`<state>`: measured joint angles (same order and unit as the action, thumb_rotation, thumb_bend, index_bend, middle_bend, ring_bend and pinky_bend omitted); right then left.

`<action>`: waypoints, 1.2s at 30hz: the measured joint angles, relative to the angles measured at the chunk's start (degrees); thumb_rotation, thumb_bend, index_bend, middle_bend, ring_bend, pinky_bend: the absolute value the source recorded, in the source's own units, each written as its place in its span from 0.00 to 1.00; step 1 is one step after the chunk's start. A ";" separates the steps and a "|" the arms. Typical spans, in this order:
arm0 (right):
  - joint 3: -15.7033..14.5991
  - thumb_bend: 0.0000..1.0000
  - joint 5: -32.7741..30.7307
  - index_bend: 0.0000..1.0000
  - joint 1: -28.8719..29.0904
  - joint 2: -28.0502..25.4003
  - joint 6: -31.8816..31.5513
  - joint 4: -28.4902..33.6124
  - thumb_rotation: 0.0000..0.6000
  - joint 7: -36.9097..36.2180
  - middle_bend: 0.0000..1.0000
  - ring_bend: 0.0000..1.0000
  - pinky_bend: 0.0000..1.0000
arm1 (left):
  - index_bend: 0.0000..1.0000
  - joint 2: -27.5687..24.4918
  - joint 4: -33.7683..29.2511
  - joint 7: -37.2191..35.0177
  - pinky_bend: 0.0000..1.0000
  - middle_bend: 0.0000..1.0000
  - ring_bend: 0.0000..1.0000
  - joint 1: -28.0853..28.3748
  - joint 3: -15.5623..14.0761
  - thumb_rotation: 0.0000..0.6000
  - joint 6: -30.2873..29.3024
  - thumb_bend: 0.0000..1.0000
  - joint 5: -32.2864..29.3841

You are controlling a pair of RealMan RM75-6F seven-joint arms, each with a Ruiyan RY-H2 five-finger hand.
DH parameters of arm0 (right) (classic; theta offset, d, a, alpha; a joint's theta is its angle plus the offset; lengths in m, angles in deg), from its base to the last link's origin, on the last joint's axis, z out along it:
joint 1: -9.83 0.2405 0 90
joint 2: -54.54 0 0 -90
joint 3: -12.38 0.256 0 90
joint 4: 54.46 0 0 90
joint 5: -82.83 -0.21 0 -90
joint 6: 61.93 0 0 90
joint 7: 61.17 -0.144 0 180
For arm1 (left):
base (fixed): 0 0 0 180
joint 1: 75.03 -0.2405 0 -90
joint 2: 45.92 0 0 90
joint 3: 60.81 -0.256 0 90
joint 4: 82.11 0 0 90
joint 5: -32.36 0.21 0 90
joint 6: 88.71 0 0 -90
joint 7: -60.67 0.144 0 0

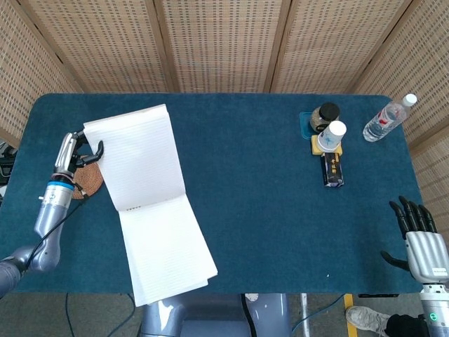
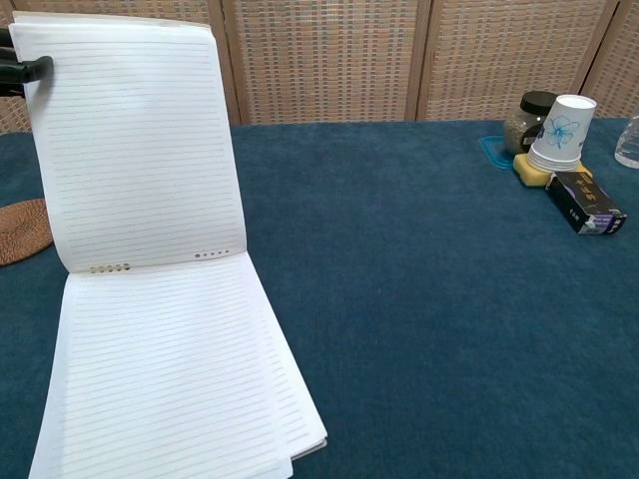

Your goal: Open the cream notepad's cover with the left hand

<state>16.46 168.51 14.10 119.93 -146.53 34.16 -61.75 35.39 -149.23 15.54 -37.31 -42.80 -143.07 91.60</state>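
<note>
Now the silver left hand (image 1: 76, 149) pinches the top edge of the cream notepad's lifted cover (image 1: 135, 157), with its dark fingers (image 2: 22, 70) curled around the corner of the sheet. The cover stands up high and shows its white lined inner side. Below it, the notepad's white lined pages (image 1: 167, 251) lie flat on the dark blue cloth table (image 1: 266, 189), near the front left edge, and some of the pad sticks out past the edge. A round woven brown coaster (image 2: 20, 231) lies just beside the cover, partly hidden behind it in the head view.

The right hand (image 1: 421, 242) hovers above the front right corner of the table with its dark fingers spread and nothing in it.

Far at the back right stand a white paper cup (image 1: 331, 135), a dark-lidded jar (image 1: 325, 116) and a black box (image 1: 332, 170), close together. A clear plastic water bottle (image 1: 386, 120) stands near them.
</note>
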 measured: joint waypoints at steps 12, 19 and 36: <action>-0.19 0.00 0.23 0.00 -0.08 -0.07 -0.21 0.16 1.00 -0.20 0.00 0.00 0.00 | 0.00 6.14 11.86 1.79 0.00 0.00 0.00 1.11 5.37 1.00 6.07 0.00 -7.62; -0.39 0.00 0.68 0.00 -0.10 -0.17 -0.35 0.35 1.00 -0.36 0.00 0.00 0.00 | 0.00 5.81 11.86 1.28 0.00 0.00 0.00 -1.54 7.73 1.00 -3.69 0.00 -4.44; -0.47 0.00 1.50 0.00 -0.36 -0.64 -1.32 0.62 1.00 -1.69 0.00 0.00 0.00 | 0.00 -13.79 -15.65 24.32 0.00 0.00 0.00 -16.27 -3.49 1.00 -18.27 0.00 10.76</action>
<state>15.99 170.01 13.73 119.29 -147.85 34.78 -63.44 21.60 -164.88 39.86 -53.58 -46.30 -161.35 102.36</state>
